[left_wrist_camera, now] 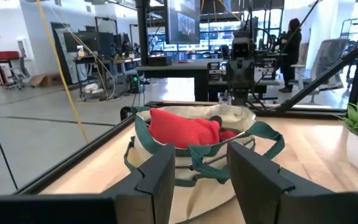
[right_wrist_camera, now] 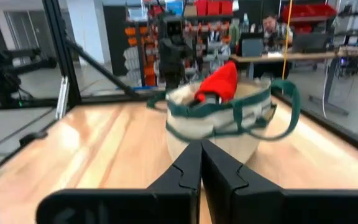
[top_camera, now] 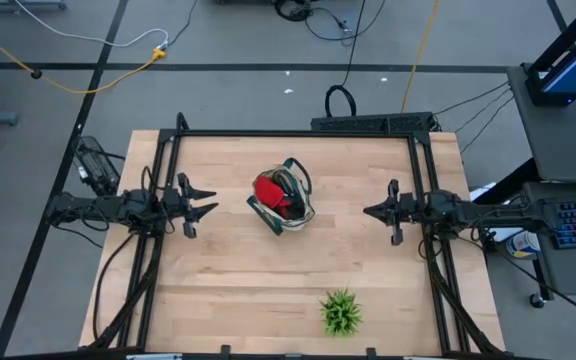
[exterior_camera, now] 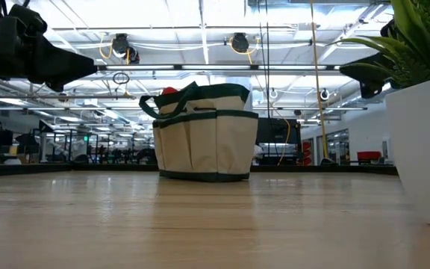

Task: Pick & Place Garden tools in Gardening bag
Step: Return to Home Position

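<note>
1. Now the gardening bag [top_camera: 284, 203] is standing upright near the middle of the wooden table [top_camera: 228, 290], with the red glove [top_camera: 271, 192] bulging out of its open top. No garden tools are lying loose on the boards, so by my judgement only the homing step is left.
2. The left gripper [top_camera: 211, 200] is hovering to the left of the bag, apart from it, with its fingers spread and holding nothing.
3. The right gripper [top_camera: 368, 212] is hovering to the right of the bag, well apart from it, with its fingers pressed together on nothing.
4. To home well, each arm should be drawing straight back toward its own side and travelling above the bag's loop handles, so that nothing is snagging the green trim or tipping the bag.
5. The potted plant [top_camera: 341, 312] is sitting near the table's edge, well apart from the bag and closer to the right arm's side. That arm should be swinging clear of its leaves.
</note>
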